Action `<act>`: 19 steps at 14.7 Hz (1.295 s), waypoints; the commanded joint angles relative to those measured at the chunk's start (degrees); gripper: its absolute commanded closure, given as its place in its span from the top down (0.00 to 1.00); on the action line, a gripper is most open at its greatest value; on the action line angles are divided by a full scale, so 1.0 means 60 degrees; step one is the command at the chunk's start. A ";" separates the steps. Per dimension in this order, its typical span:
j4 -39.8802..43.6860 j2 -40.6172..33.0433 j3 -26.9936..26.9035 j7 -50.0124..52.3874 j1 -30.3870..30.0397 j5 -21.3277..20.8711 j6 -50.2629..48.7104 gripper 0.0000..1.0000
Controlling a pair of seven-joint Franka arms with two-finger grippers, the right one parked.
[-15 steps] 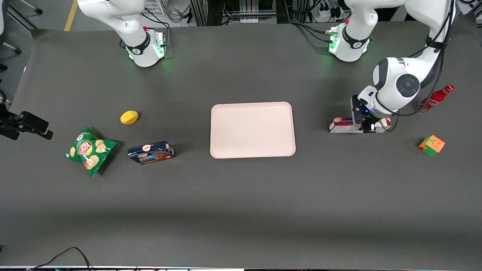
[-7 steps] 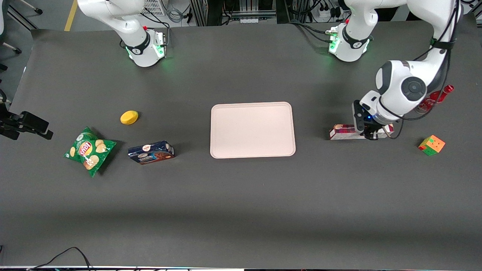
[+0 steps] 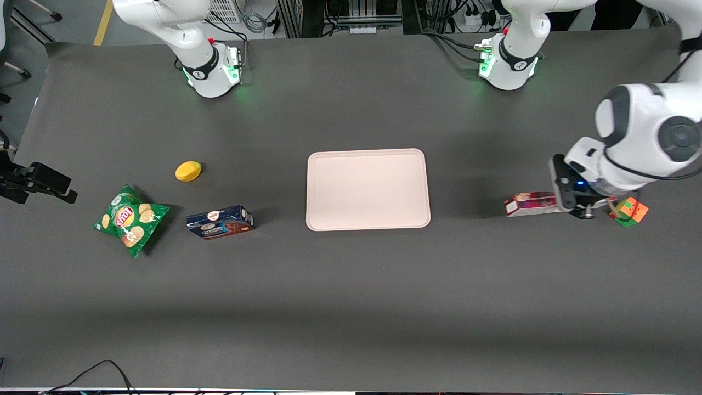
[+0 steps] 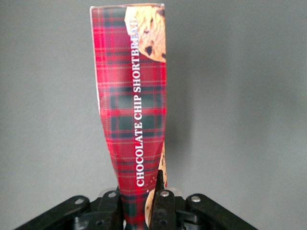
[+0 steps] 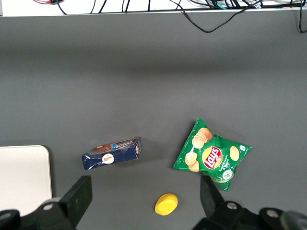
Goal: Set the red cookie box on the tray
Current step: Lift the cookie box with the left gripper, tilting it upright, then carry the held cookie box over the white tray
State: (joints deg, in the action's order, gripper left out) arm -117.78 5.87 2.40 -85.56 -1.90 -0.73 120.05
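The red cookie box (image 3: 529, 204), a slim red plaid carton, hangs well above the table toward the working arm's end, level and apart from the tray. The gripper (image 3: 581, 211) is shut on the middle of it. In the left wrist view the red cookie box (image 4: 132, 110) reads "CHOCOLATE CHIP SHORTBREAD" and runs out from the gripper (image 4: 140, 196), whose black finger (image 4: 159, 189) presses its side. The pale pinkish tray (image 3: 367, 189) lies empty at mid-table.
A coloured cube (image 3: 628, 211) sits just beside the gripper. Toward the parked arm's end lie a dark-blue cookie box (image 3: 220, 221), a green chips bag (image 3: 130, 220) and a yellow object (image 3: 188, 171). The right wrist view shows the same blue box (image 5: 112, 153) and the tray's corner (image 5: 24, 177).
The gripper has risen with the red cookie box in it. Both have shifted nearer the front camera and farther from the tray, ending close to the cube.
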 commanded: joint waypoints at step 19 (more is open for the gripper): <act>0.2345 -0.0480 0.4810 1.7792 0.0126 0.0549 -0.2636 0.00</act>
State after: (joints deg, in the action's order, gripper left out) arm -103.60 3.65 24.58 -3.67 -1.34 6.26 102.61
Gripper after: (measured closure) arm 0.780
